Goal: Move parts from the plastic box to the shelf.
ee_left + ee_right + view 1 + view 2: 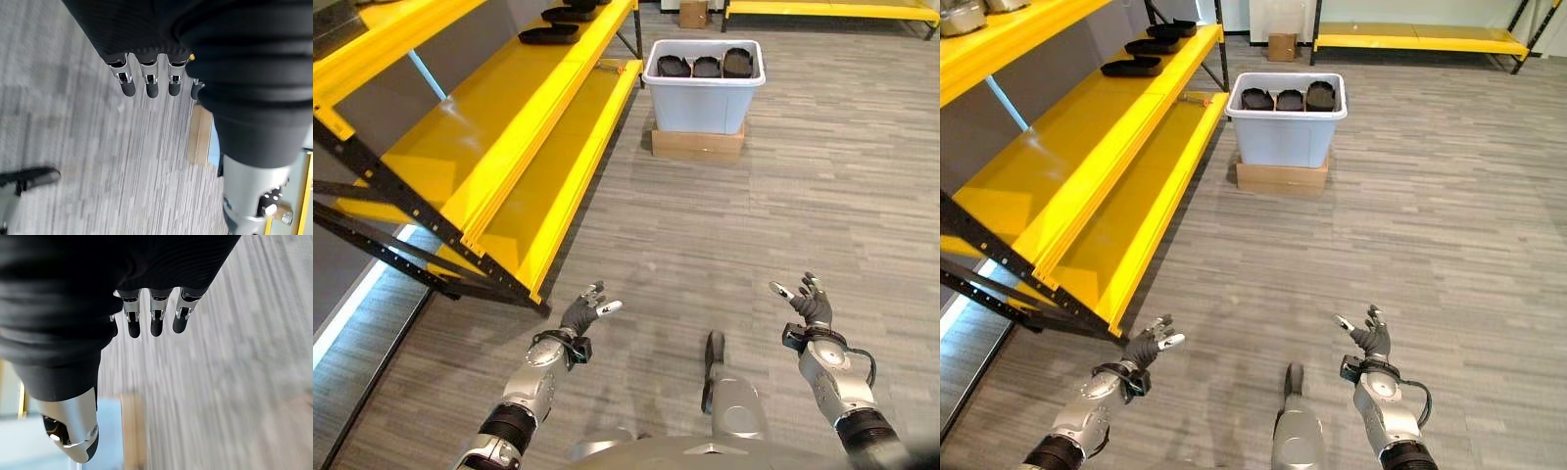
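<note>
A pale plastic box (703, 96) stands on the floor far ahead, resting on a flat cardboard piece (697, 145). Three black parts (706, 66) lie side by side in it. More black parts (548, 34) rest on the far end of the yellow shelf (489, 127) at the left. My left hand (584, 311) and right hand (808, 301) hover well above the floor, well short of the box, both open with straight fingers and holding nothing. The left wrist view shows the left fingers (151, 86) spread over bare floor; the right fingers (156, 323) show likewise.
The yellow shelf's lower level (563, 181) and black frame (406, 211) run along the left side. A small cardboard box (693, 13) and another low yellow rack (832, 10) stand at the far wall. Grey plank floor (783, 196) lies between me and the box.
</note>
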Controlling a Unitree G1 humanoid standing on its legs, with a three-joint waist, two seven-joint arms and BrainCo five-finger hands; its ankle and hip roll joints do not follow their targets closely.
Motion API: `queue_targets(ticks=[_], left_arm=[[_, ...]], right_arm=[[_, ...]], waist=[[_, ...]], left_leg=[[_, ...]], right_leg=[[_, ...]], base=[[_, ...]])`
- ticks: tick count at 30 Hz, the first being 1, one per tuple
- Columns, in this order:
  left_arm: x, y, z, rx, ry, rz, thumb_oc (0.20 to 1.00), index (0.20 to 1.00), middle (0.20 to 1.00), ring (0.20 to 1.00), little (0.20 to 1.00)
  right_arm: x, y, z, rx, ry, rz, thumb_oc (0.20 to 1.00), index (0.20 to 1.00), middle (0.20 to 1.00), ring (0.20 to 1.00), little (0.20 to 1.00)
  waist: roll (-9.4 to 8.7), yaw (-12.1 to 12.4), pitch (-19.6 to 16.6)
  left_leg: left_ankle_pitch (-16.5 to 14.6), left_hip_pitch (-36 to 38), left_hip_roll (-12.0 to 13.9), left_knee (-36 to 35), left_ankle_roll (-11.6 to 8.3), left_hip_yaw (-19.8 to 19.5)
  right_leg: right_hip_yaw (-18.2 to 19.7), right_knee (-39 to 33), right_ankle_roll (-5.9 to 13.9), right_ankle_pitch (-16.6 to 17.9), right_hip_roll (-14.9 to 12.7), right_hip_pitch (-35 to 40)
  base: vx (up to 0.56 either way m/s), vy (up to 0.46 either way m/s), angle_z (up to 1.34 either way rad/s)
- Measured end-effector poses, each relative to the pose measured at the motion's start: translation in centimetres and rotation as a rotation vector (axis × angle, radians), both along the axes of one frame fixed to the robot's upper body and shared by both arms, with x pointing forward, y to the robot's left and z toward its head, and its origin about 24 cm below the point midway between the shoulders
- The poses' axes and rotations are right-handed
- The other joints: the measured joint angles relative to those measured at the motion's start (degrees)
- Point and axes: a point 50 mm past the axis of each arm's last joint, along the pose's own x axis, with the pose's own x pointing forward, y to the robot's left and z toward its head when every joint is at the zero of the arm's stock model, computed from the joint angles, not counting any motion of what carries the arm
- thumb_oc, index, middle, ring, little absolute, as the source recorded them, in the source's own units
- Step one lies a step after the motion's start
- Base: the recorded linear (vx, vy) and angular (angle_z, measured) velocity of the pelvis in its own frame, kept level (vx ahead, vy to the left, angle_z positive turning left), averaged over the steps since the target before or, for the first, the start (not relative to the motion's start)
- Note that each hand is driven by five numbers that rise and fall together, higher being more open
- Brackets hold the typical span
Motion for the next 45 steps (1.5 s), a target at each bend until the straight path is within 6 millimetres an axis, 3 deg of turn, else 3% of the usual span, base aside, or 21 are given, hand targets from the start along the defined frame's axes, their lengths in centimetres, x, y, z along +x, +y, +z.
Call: queue_targets(ticks=[1, 2, 6, 8, 10, 12, 15, 16, 17, 18, 20, 22, 24, 26, 27, 30, 33, 37, 39, 41, 45], left_arm=[[0.4, 0.0, 0.3, 0.006, -0.012, -0.009, 1.000, 1.000, 1.000, 1.000, 1.000], [0.4, -0.2, 0.3, -0.002, -0.014, -0.006, 1.000, 1.000, 1.000, 1.000, 1.000], [0.1, -0.7, 0.2, -0.016, -0.023, -0.013, 1.000, 1.000, 1.000, 1.000, 1.000], [0.3, -1.0, 0.8, -0.025, -0.049, -0.023, 1.000, 1.000, 1.000, 1.000, 1.000], [0.9, -1.4, 1.5, -0.034, -0.089, -0.035, 1.000, 1.000, 1.000, 1.000, 1.000], [1.4, -1.6, 2.2, -0.048, -0.122, -0.031, 1.000, 1.000, 1.000, 1.000, 1.000], [2.3, -1.6, 2.9, -0.092, -0.146, 0.008, 1.000, 1.000, 1.000, 1.000, 1.000], [2.7, -1.5, 3.2, -0.107, -0.157, 0.023, 1.000, 1.000, 1.000, 1.000, 1.000], [3.2, -1.3, 3.8, -0.104, -0.180, 0.032, 1.000, 1.000, 1.000, 1.000, 1.000], [3.4, -1.1, 4.0, -0.102, -0.188, 0.039, 1.000, 1.000, 1.000, 1.000, 1.000], [2.9, -0.5, 3.4, -0.087, -0.166, 0.073, 1.000, 1.000, 1.000, 1.000, 1.000], [2.5, 0.0, 3.2, -0.071, -0.153, 0.085, 1.000, 1.000, 1.000, 1.000, 1.000], [2.3, 0.4, 3.0, -0.055, -0.144, 0.092, 1.000, 1.000, 1.000, 1.000, 1.000], [1.6, 0.7, 2.0, -0.044, -0.102, 0.109, 1.000, 1.000, 1.000, 1.000, 1.000], [1.0, 1.1, 1.2, -0.032, -0.068, 0.125, 1.000, 1.000, 1.000, 1.000, 1.000], [0.0, 1.8, -0.1, -0.014, -0.010, 0.148, 1.000, 1.000, 1.000, 1.000, 1.000], [-0.5, 2.4, -0.8, 0.001, 0.027, 0.171, 1.000, 1.000, 1.000, 1.000, 1.000], [-0.5, 3.4, -0.9, 0.090, 0.011, 0.170, 1.000, 1.000, 1.000, 1.000, 1.000], [0.0, 4.3, -0.3, 0.124, -0.028, 0.185, 1.000, 1.000, 1.000, 1.000, 1.000], [0.0, 5.0, -0.1, 0.168, -0.031, 0.184, 1.000, 1.000, 1.000, 1.000, 1.000], [0.4, 5.7, 0.5, 0.233, -0.060, 0.150, 1.000, 1.000, 1.000, 1.000, 1.000]], right_arm=[[0.1, -0.1, 0.3, -0.020, -0.007, -0.027, 1.000, 1.000, 1.000, 1.000, 1.000], [0.2, -0.5, 0.6, -0.053, -0.016, -0.058, 1.000, 1.000, 1.000, 1.000, 1.000], [0.7, -1.8, 2.1, -0.179, -0.056, -0.182, 1.000, 1.000, 1.000, 1.000, 1.000], [0.7, -2.2, 2.4, -0.216, -0.063, -0.186, 1.000, 1.000, 1.000, 1.000, 1.000], [0.7, -2.2, 2.4, -0.217, -0.059, -0.179, 1.000, 1.000, 1.000, 1.000, 1.000], [0.6, -2.2, 2.2, -0.231, -0.049, -0.141, 1.000, 1.000, 1.000, 1.000, 1.000], [0.7, -2.1, 2.1, -0.230, -0.045, -0.069, 1.000, 1.000, 1.000, 1.000, 1.000], [0.7, -1.9, 2.1, -0.226, -0.046, -0.044, 1.000, 1.000, 1.000, 1.000, 1.000], [0.8, -1.7, 2.0, -0.214, -0.048, -0.017, 1.000, 1.000, 1.000, 1.000, 1.000], [0.9, -1.5, 2.0, -0.205, -0.052, -0.007, 1.000, 1.000, 1.000, 1.000, 1.000], [1.1, -0.9, 2.0, -0.193, -0.056, 0.024, 1.000, 1.000, 1.000, 1.000, 1.000], [1.3, -0.8, 2.1, -0.209, -0.059, 0.050, 1.000, 1.000, 1.000, 1.000, 1.000], [1.4, -0.5, 2.0, -0.211, -0.050, 0.079, 1.000, 1.000, 1.000, 1.000, 1.000], [1.0, -0.2, 1.2, -0.205, -0.011, 0.105, 1.000, 1.000, 1.000, 1.000, 1.000], [1.0, 0.1, 1.0, -0.212, 0.001, 0.144, 1.000, 1.000, 1.000, 1.000, 1.000], [0.5, 0.3, 0.3, -0.204, 0.036, 0.181, 1.000, 1.000, 1.000, 1.000, 1.000], [0.1, 0.7, -0.1, -0.192, 0.059, 0.242, 1.000, 1.000, 1.000, 1.000, 1.000], [-0.5, 0.7, -0.6, -0.186, 0.087, 0.305, 1.000, 1.000, 1.000, 1.000, 1.000], [-0.8, 1.5, -0.9, -0.156, 0.087, 0.323, 1.000, 1.000, 1.000, 1.000, 1.000], [-0.5, 2.6, -0.9, -0.124, 0.067, 0.324, 1.000, 1.000, 1.000, 1.000, 1.000], [0.7, 3.7, -0.1, -0.113, 0.016, 0.317, 1.000, 1.000, 1.000, 1.000, 1.000]], waist=[[-0.66, 0.1, -0.1], [0.14, 0.2, -0.3], [1.76, -1.0, -0.8], [2.52, -2.1, -1.3], [2.67, -2.6, -1.5], [2.61, -3.2, -1.7], [2.26, -2.9, -2.6], [1.79, -2.9, -3.1], [-0.39, -2.2, -3.6], [-1.31, -2.1, -3.7], [-3.21, -2.2, -3.9], [-3.58, -2.2, -3.9], [-4.05, -2.2, -3.8], [-3.48, -2.1, -4.3], [-3.14, -2.0, -4.5], [-2.59, -1.7, -4.8], [-3.11, -0.6, -4.0], [-1.82, -0.9, -3.8], [-4.08, -0.1, -2.9], [-5.09, 1.2, -2.4], [-3.08, 2.8, -1.2]], left_leg=[[0.6, -0.1, 0.3, 1.8, -1.55, 1.3], [1.5, -0.1, 1.4, 2.5, -2.62, 2.7], [5.3, 0.5, 5.8, 8.1, -4.69, 5.5], [6.9, 0.4, 7.2, 8.9, -5.35, 5.5], [9.8, -1.4, 8.5, 12.7, -6.90, 5.8], [14.9, -3.8, 9.1, 15.5, -10.89, 4.2], [21.5, -8.1, 9.4, 21.9, -12.13, 4.1], [24.2, -11.5, 10.4, 27.8, -13.56, 4.4], [19.7, -20.1, 11.7, 40.7, -13.41, 6.9], [17.0, -22.6, 12.5, 43.9, -11.44, 9.4], [10.6, -23.6, 12.1, 36.0, -5.77, 15.8], [9.6, -25.6, 11.5, 26.8, -4.58, 17.5], [11.0, -27.3, 11.9, 16.3, -5.00, 17.8], [14.6, -27.2, 12.5, 5.0, -6.46, 14.6], [16.0, -25.6, 12.5, -2.2, -6.55, 13.1], [19.7, -25.7, 14.3, -6.3, -8.55, 10.3], [20.0, -25.3, 15.1, -4.5, -7.88, 10.3], [17.6, -18.9, 9.6, 1.7, -4.19, 12.0], [18.8, -16.8, 4.9, -1.8, -0.68, 12.6], [18.2, -16.8, 2.0, -3.1, 1.63, 13.4], [17.2, -15.8, 0.7, -4.8, 3.45, 14.1]], right_leg=[[0.2, 1.2, -6.30, 2.8, 0.3, 0.2], [-0.2, 2.2, -8.03, 1.5, 1.3, 0.3], [-0.8, 5.2, -10.12, -5.5, 4.9, 3.1], [-0.9, 6.3, -9.66, -9.1, 6.1, 3.2], [-1.2, 7.3, -12.34, -10.1, 6.8, 3.1], [-2.2, 8.9, -13.09, -11.2, 6.4, 2.1], [-4.6, 10.2, -16.21, -13.3, 6.1, 1.8], [-4.7, 10.0, -16.97, -13.8, 6.0, 2.0], [-4.2, 6.1, -17.55, -14.2, 5.8, 4.3], [-4.3, 4.5, -17.53, -14.2, 5.9, 5.9], [-4.2, 2.6, -16.85, -13.8, 5.8, 8.8], [-3.9, 1.9, -16.61, -13.9, 6.2, 10.6], [-3.7, 0.5, -15.81, -13.9, 6.6, 11.9], [-2.3, -1.0, -12.32, -14.2, 7.8, 14.0], [-1.3, -1.5, -12.45, -14.0, 8.2, 15.0], [0.9, -2.1, -11.62, -14.6, 9.0, 17.1], [3.7, -1.1, -11.71, -14.6, 7.7, 19.2], [6.8, 5.8, -5.94, -20.4, 3.5, 19.5], [5.8, 10.8, -3.54, -22.2, -0.8, 17.3], [4.3, 12.4, -2.68, -21.2, -3.4, 15.7], [4.2, 20.1, -0.84, -18.4, -4.5, 11.6]], base=[[0.44, -0.194, 0.27], [0.46, -0.167, 0.00], [0.44, -0.166, -0.09], [0.33, -0.190, -0.05], [0.27, -0.292, -0.12], [0.23, -0.303, -0.07], [0.21, -0.283, -0.08], [0.26, -0.150, -0.03], [0.22, -0.069, 0.10], [0.21, 0.051, 0.08], [0.13, 0.099, -0.03], [0.15, 0.097, -0.07], [0.27, 0.169, -0.10], [0.36, 0.188, -0.29], [0.43, 0.212, -0.36], [0.36, 0.199, -0.34], [0.31, 0.244, -0.54], [0.40, 0.411, -0.40], [0.16, 0.230, -0.05], [0.18, 0.242, -0.11], [0.11, 0.187, 0.04]])
